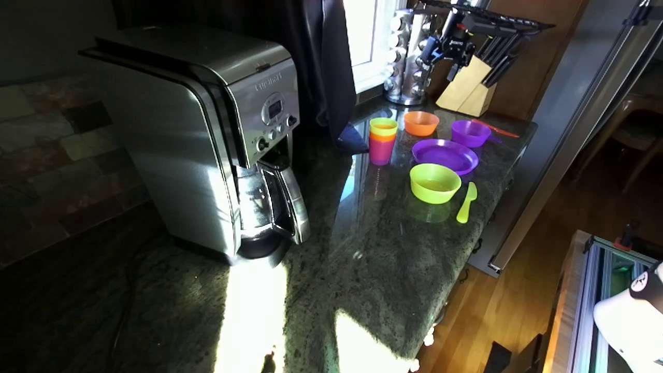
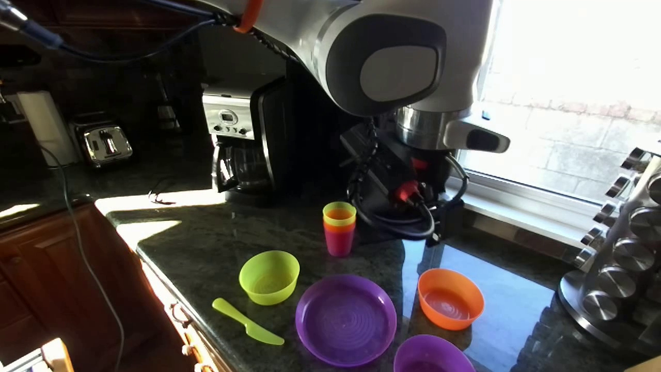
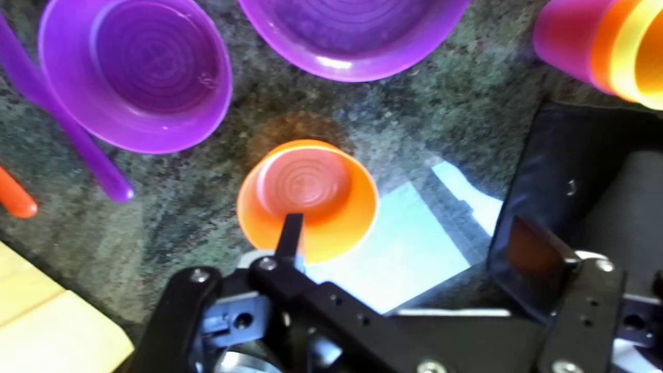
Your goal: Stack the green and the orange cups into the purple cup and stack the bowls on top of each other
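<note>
The cups stand nested upright on the counter in both exterior views. The green cup [image 1: 383, 122] is innermost, the orange cup [image 1: 382, 138] shows as a band below it, and the pinkish purple cup [image 1: 380, 153] is outermost. The bowls stand apart: the lime green bowl [image 2: 269, 279], the orange bowl [image 2: 450, 299] and the purple bowl [image 2: 431, 356]. In the wrist view my gripper [image 3: 415, 238] is wide open and empty, above the counter. One finger overlaps the near rim of the orange bowl [image 3: 336, 228]; contact is not visible. The purple bowl [image 3: 155, 62] lies up and left.
A purple plate [image 2: 346, 320] lies between the bowls. A green knife [image 2: 248, 321], a purple knife [image 3: 98, 160] and an orange knife [image 3: 18, 197] lie nearby. A knife block [image 1: 466, 88], a spice rack [image 1: 407, 57] and a coffee maker [image 1: 207, 134] stand on the counter. Dark cloth [image 1: 339, 77] hangs by the cups.
</note>
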`<state>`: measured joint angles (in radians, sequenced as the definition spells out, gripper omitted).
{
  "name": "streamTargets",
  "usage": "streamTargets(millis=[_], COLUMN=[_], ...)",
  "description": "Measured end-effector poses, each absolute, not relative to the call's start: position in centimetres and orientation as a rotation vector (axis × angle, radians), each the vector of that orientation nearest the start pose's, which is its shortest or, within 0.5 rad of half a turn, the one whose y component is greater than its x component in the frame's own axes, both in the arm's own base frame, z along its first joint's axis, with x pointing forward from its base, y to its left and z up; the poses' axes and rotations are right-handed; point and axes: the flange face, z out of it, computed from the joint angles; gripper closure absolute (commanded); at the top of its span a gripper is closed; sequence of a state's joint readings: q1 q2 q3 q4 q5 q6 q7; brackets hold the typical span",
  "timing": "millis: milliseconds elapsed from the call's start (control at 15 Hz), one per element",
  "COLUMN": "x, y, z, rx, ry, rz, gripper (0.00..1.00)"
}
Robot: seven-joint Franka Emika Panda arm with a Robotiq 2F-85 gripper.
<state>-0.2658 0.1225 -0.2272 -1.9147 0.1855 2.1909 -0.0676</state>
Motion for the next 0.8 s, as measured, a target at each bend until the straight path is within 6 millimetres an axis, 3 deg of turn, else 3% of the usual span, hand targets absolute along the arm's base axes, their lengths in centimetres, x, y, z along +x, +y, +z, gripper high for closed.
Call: streamTargets(millis=[333, 533, 800], x=[49.0, 47.3, 46.5], y=[-32.4, -33.0, -32.8], z=[42.3, 39.7, 36.8], rx=[-2.898, -2.883, -2.883], ry=[0.993, 1.059, 1.084], rz=[-0.275, -0.198, -0.139], gripper=[0.00, 0.00, 0.00])
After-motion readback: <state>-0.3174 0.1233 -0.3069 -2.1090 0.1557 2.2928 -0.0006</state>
